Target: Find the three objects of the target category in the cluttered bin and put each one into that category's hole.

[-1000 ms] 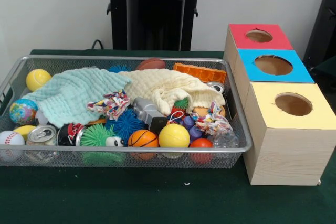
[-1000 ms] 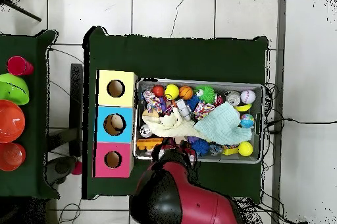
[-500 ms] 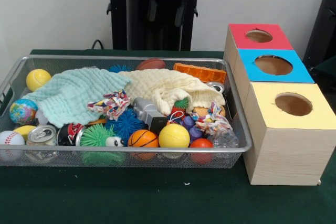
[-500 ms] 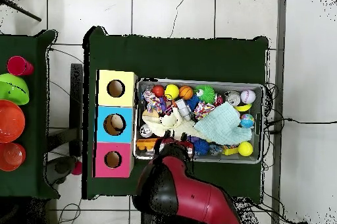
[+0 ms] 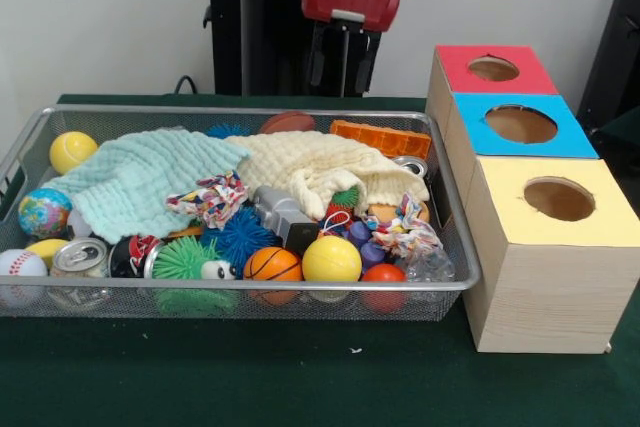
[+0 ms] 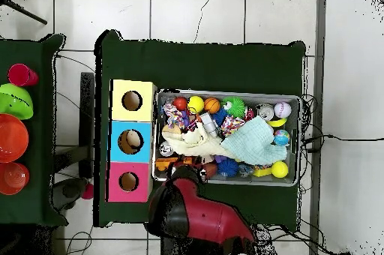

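My fingers [image 5: 341, 68] hang apart and empty above the far rim of the wire bin [image 5: 240, 292], touching nothing. The bin sits on the green desk [image 5: 300, 377], packed with balls, two cloths and three cans. Beside it stand three boxes, each with one hole: red [image 5: 493, 69], blue [image 5: 520, 124], yellow [image 5: 558, 199].

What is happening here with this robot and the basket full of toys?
The gripper hangs open and empty above the far side of the wire bin, touching nothing. Balls, cans and two cloths fill the bin. Beside it stand the wooden boxes with red, blue and yellow tops; their holes show nothing clearly inside.
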You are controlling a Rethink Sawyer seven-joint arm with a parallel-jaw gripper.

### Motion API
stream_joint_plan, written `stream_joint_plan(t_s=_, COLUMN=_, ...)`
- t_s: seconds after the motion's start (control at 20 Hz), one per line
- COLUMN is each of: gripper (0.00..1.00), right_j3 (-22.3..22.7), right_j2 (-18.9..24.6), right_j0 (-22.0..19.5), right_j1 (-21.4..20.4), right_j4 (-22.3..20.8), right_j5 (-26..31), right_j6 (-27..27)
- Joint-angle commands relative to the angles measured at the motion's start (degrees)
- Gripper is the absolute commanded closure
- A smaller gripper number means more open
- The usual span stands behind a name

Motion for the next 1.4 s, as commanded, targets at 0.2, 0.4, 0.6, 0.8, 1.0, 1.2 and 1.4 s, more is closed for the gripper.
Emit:
stream_joint_plan(t_s=0.2, gripper=0.00, right_j3=-1.2, right_j2=2.2, right_j0=-0.1, right_j1=7.8, right_j4=3.2, right_j5=-5.3, right_j6=14.9)
stream_joint_plan(t_s=0.4, gripper=0.00, right_j3=-1.5, right_j2=3.6, right_j0=-0.5, right_j1=8.0, right_j4=4.9, right_j5=-4.8, right_j6=16.2)
stream_joint_plan(t_s=0.6, gripper=0.00, right_j3=-2.5, right_j2=3.5, right_j0=-0.1, right_j1=6.7, right_j4=5.5, right_j5=-1.5, right_j6=14.4)
stream_joint_plan(t_s=0.8, gripper=0.00, right_j3=-3.8, right_j2=3.5, right_j0=0.5, right_j1=3.8, right_j4=6.4, right_j5=3.5, right_j6=12.7)
stream_joint_plan(t_s=1.0, gripper=0.00, right_j3=-5.6, right_j2=3.2, right_j0=1.7, right_j1=2.7, right_j4=7.8, right_j5=7.5, right_j6=11.6)
stream_joint_plan(t_s=1.2, gripper=0.00, right_j3=-9.6, right_j2=0.3, right_j0=4.6, right_j1=2.0, right_j4=8.8, right_j5=15.4, right_j6=8.8)
stream_joint_plan(t_s=1.4, gripper=0.00, right_j3=-14.1, right_j2=0.2, right_j0=5.1, right_j1=3.2, right_j4=9.1, right_j5=18.1, right_j6=8.3)
